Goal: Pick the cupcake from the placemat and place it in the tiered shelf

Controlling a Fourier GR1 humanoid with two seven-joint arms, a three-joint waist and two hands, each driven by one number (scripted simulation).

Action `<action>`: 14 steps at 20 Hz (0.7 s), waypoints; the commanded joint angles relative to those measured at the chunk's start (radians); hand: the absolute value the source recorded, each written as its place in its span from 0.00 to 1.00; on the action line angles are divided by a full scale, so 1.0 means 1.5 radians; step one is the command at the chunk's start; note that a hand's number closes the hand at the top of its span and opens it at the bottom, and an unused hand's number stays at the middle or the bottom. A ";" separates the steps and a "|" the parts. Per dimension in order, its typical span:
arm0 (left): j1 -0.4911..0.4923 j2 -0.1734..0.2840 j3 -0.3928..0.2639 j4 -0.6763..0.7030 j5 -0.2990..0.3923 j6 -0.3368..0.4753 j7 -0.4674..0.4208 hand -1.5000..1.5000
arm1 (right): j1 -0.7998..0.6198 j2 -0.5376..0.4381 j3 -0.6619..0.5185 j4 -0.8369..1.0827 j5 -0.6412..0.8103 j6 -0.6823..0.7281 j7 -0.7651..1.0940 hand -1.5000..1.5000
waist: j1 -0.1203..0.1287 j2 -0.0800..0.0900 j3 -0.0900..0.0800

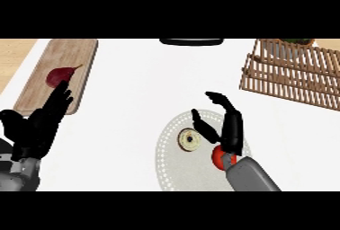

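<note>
We're working at the white bench [133, 112]. The tiered shelf [292, 74] is sitting at far right, well apart from the round placemat [174, 173] near the front. A cutting board [56, 74] with a dark red fruit [60, 75] is lying at left. Our left hand [40, 121] is resting open by the board. Our right hand [222, 123] is hovering over the placemat's right side, fingers [229, 108] spread, gripping nothing. The cupcake [190, 139] is lying just left of it, ungrasped. We're judging this as the reach step; next we're needing to shift left, lower and close.
</note>
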 commanded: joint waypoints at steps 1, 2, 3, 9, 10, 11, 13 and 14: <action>0.074 0.018 0.024 0.056 0.012 -0.032 -0.044 0.50 | -0.016 0.081 0.105 0.048 0.118 -0.122 0.080 0.00 | 0.011 0.004 -0.011; 0.070 0.010 0.018 0.053 0.013 -0.028 -0.032 0.50 | -0.032 0.082 0.127 0.043 0.138 -0.135 0.126 0.00 | 0.007 0.001 -0.011; 0.080 0.006 0.016 0.054 0.005 -0.019 -0.036 0.50 | -0.026 0.082 0.138 0.061 0.178 -0.139 0.156 0.00 | -0.003 0.000 -0.011; 0.078 0.013 0.031 0.054 0.008 -0.011 -0.025 0.50 | -0.055 0.064 0.101 0.179 0.323 -0.072 0.313 0.00 | -0.027 -0.009 -0.017; 0.080 0.018 0.033 0.053 0.008 -0.013 -0.022 0.50 | -0.052 0.058 0.108 0.183 0.340 -0.047 0.339 0.00 | -0.031 -0.012 -0.017; 0.071 0.014 0.035 0.048 0.013 -0.010 -0.012 0.50 | -0.057 0.069 0.112 0.199 0.355 -0.026 0.372 0.00 | -0.032 -0.012 -0.017; 0.078 0.016 0.035 0.045 0.015 -0.013 -0.011 0.50 | -0.070 0.069 0.122 0.212 0.379 0.036 0.433 0.00 | -0.031 -0.014 -0.018; 0.072 0.012 0.028 0.048 0.009 -0.012 -0.009 0.50 | -0.097 0.081 0.127 0.221 0.388 0.077 0.468 0.00 | -0.029 -0.010 -0.017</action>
